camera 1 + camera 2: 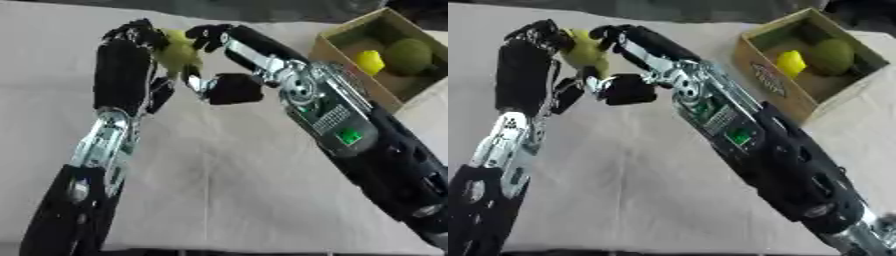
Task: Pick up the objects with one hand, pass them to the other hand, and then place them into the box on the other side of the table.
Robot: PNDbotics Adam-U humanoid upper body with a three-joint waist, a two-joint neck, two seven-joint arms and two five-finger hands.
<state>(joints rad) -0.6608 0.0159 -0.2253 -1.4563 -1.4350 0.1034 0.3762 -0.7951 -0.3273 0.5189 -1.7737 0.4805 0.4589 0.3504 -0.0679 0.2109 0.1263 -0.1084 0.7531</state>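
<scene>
A yellow-green object point(179, 54) is held up above the table at the upper left, between my two hands. My left hand point(122, 60) stands upright on its left, fingers curled over its top. My right hand point(241, 45) reaches in from the right; its fingers hook over the object's upper right and its thumb point(229, 89) sits just below it. Both hands touch the object. Part of the object is hidden behind the fingers. The wooden box point(331, 50) stands at the upper right of the table.
Inside the box lie a yellow object point(369, 61) and a round green one point(409, 55). A pale cloth point(227, 190) covers the table, creased down the middle. My right forearm point(350, 130) crosses the right half of the table.
</scene>
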